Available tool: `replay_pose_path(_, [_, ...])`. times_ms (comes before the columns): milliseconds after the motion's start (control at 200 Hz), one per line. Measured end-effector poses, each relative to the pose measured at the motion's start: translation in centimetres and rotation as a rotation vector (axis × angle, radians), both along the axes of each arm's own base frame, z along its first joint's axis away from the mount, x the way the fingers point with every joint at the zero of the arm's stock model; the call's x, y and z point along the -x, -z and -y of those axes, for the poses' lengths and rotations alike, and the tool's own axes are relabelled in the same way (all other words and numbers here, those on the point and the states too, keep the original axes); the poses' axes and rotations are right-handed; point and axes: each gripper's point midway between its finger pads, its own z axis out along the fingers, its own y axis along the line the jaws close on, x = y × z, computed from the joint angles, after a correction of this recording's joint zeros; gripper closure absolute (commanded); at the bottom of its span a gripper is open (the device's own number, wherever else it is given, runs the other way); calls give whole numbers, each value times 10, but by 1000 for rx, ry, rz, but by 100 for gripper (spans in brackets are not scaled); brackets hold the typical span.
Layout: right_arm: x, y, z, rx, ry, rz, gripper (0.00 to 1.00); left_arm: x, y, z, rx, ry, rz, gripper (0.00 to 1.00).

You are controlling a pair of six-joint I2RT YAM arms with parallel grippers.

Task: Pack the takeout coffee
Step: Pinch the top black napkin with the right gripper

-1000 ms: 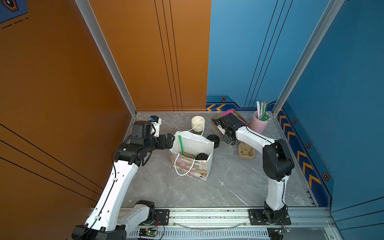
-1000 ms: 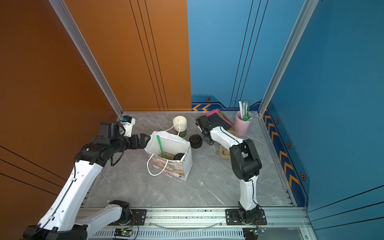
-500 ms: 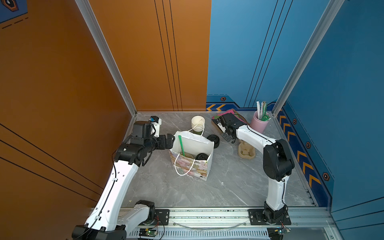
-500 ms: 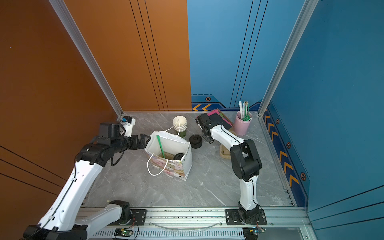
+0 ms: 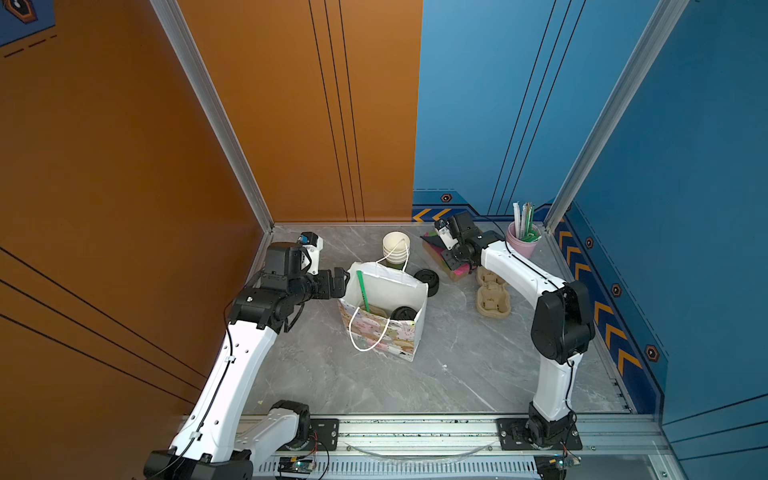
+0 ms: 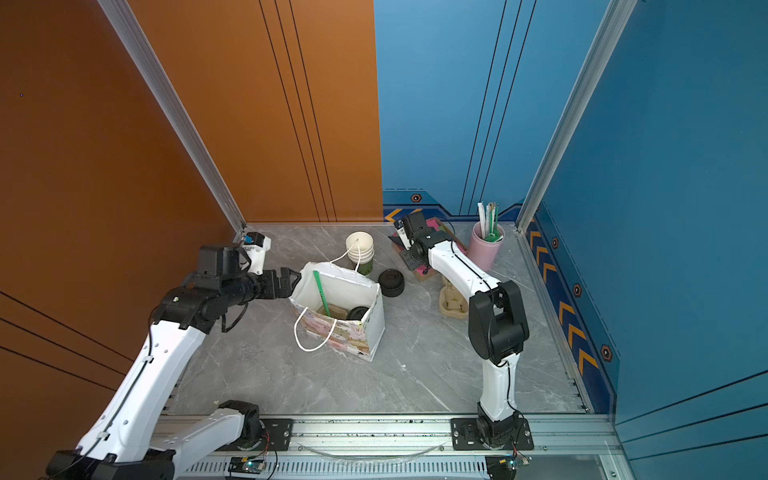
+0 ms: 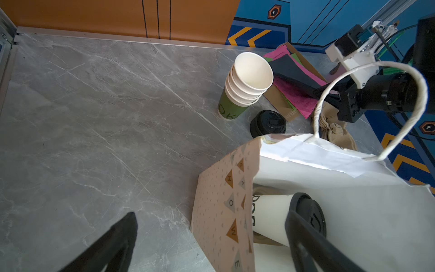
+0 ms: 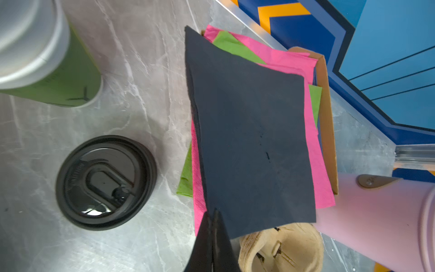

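We see the takeout coffee [image 7: 270, 217], a white cup with a black lid, low inside the open paper bag [image 7: 226, 188] on the grey counter [image 7: 94, 113]. Our left hand [image 5: 345, 280] is spread wide, its fingers [image 7: 120, 233] straddling the bag's side wall. Our right hand [image 8: 211, 219] is pinched closed on the edge of a dark napkin [image 8: 254, 131], which lies over pink and green napkins [image 8: 320, 169].

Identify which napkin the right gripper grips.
The dark navy napkin, topmost; the right gripper is shut on its edge. Pink napkins and green napkins lie beneath.

Bright, even light; blurred wrist-view edges
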Motion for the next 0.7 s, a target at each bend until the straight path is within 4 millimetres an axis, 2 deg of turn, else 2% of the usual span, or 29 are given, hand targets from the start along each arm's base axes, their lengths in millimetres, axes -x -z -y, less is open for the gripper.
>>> replay_pose_path(170, [5, -11, -14, -96, -2, -6, 100, 0, 0, 0, 0, 0, 0, 2])
replay_pose_path(315, [6, -13, -14, -161, 33, -23, 100, 0, 0, 0, 0, 0, 0, 2])
replay_pose_path(445, [0, -13, 1, -207, 106, -34, 100, 0, 0, 0, 0, 0, 1, 2])
replay_pose_path(696, [-15, -13, 48, -242, 272, -28, 100, 0, 3, 0, -1, 0, -3, 2])
